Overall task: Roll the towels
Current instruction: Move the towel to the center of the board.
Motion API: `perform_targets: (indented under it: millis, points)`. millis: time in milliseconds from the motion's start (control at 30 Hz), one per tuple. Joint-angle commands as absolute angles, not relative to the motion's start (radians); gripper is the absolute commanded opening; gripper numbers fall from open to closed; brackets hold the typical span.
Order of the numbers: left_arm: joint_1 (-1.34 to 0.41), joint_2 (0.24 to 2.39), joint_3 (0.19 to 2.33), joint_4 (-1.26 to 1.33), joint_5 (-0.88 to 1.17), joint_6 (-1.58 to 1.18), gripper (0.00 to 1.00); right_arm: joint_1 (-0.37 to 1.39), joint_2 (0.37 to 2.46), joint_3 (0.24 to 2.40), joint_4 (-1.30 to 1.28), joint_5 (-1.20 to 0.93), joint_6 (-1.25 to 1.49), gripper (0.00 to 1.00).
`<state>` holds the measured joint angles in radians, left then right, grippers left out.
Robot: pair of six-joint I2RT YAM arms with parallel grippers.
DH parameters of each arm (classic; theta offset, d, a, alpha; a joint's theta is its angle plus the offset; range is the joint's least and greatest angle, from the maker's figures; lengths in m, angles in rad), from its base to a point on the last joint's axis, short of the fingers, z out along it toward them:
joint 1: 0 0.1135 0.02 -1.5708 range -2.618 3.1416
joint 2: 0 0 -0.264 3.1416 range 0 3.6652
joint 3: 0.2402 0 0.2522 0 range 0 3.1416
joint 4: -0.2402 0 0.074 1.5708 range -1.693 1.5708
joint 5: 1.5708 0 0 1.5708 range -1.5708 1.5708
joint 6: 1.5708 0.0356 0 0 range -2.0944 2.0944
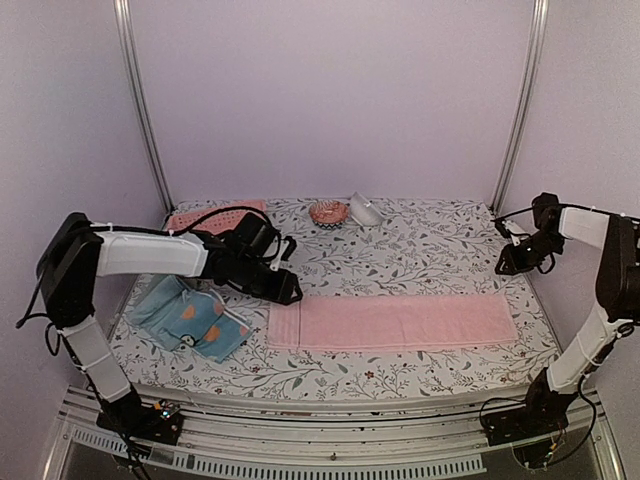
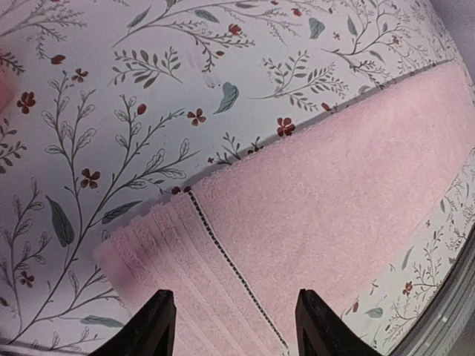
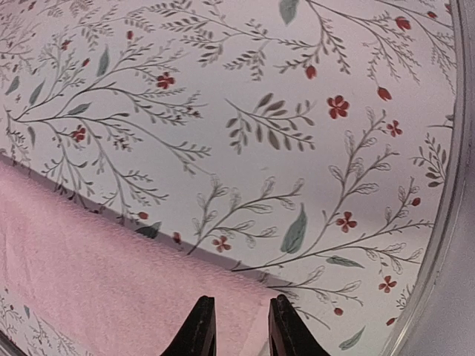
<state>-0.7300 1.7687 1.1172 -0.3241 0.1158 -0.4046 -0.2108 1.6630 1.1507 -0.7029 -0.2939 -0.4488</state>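
Pink towel (image 1: 400, 322) flat: left gripper (image 2: 234, 302), half open, empty, should pinch its end squarely; right gripper (image 3: 241, 300) slightly parted, empty.

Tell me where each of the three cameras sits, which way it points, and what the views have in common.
Top external: above and behind the robot, looking down on the table, pink towel and patterned blue towel; left claw and right claw both show.
Left wrist: rides the left wrist, facing down at the pink towel's hemmed end; its parted fingertips show.
Right wrist: rides the right wrist, facing down at the towel's edge; its fingertips show.
Shared: all three see the pink towel.
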Motion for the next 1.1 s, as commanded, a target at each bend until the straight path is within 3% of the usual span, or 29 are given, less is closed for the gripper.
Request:
perform_targets:
  millis: [0,67,233,333,600,1067]
  points:
    - [-0.738,1.662,1.025,-0.236,0.175,-0.394,0.57,-0.184,1.581,1.102,-0.807,-0.347,-0.485,0.26]
    - [-0.738,1.648,0.994,-0.248,0.180,-0.391,0.50,-0.184,1.571,1.070,-0.807,-0.320,-0.505,0.24]
    - [-0.739,1.662,0.918,-0.247,0.212,-0.391,0.12,-0.184,1.622,1.022,-0.795,-0.277,-0.526,0.16]
    - [-0.747,1.675,0.890,-0.239,0.228,-0.400,0.02,-0.182,1.672,1.025,-0.781,-0.275,-0.519,0.13]
    - [-0.803,1.732,0.831,-0.224,0.244,-0.432,0.00,-0.172,1.843,1.123,-0.745,-0.206,-0.491,0.09]
    - [-0.952,1.832,0.880,-0.215,0.268,-0.482,0.00,-0.140,2.179,1.578,-0.793,-0.158,-0.474,0.10]
